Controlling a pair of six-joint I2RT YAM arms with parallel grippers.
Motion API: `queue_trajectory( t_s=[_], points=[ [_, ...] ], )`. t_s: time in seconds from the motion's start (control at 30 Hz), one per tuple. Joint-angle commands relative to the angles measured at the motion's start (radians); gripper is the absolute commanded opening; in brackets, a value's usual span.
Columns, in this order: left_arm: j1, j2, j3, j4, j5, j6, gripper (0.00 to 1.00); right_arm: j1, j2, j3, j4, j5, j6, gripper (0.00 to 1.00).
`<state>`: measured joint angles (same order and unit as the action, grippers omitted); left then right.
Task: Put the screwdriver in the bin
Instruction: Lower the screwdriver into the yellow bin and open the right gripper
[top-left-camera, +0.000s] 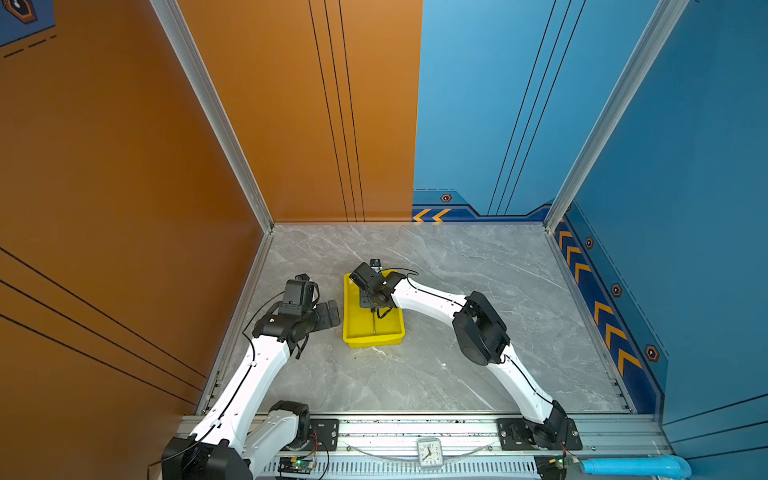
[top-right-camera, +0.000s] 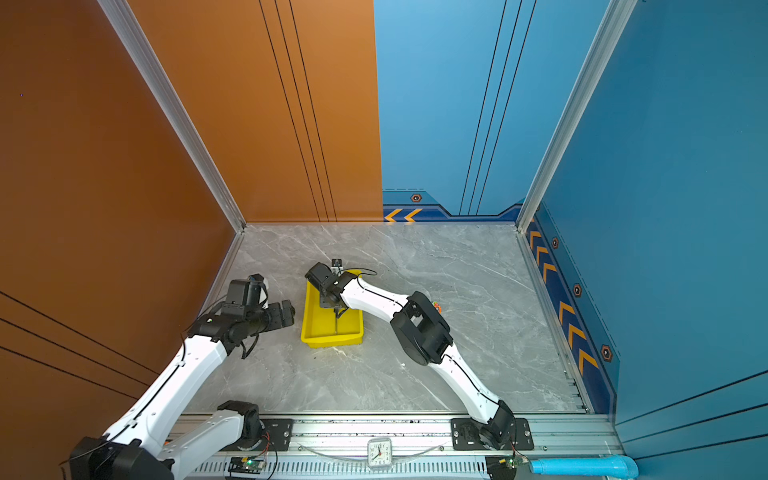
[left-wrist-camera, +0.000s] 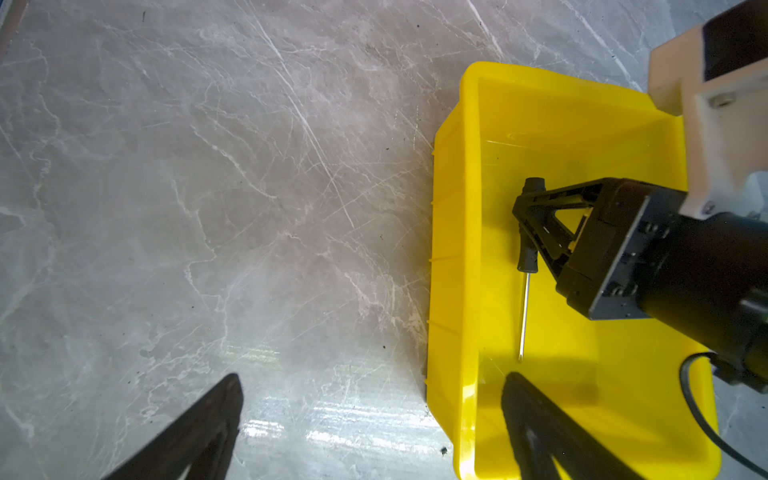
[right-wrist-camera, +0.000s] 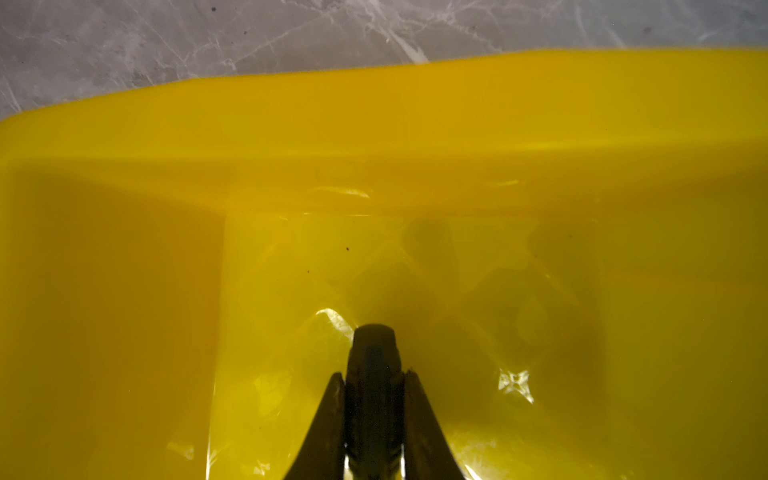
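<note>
Grey marble-look tabletop (top-left-camera: 457, 374), orange wall (top-left-camera: 104, 166) on its left edge, blue wall (top-left-camera: 706, 166) on the right, far edge split between both. Clock (top-left-camera: 430, 453), I think, at the near edge.

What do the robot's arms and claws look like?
The left arm and the right arm both have smooth white shells and chunky black joints. Thin black cables run along them. The left claw and the right claw are black. Their pointy fingers are triangle frames with open gaps. I can't see any markings.
</note>
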<state>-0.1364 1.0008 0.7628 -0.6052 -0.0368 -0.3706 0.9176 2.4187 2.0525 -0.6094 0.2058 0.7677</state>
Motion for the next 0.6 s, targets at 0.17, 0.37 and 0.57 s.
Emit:
queue_trajectory(
  t_s=[0.17, 0.37, 0.57],
  points=[
    [0.008, -0.008, -0.022, 0.011, -0.013, 0.012, 0.98, 0.009, 0.035, 0.006, -0.010, 0.038, 0.015, 0.17],
    [0.010, -0.013, -0.022, 0.010, -0.017, 0.012, 0.98, 0.010, 0.036, 0.001, -0.010, 0.046, 0.018, 0.19],
    [0.012, -0.014, -0.022, 0.010, -0.015, 0.012, 0.98, 0.009, 0.038, -0.002, -0.010, 0.050, 0.018, 0.22]
  ],
)
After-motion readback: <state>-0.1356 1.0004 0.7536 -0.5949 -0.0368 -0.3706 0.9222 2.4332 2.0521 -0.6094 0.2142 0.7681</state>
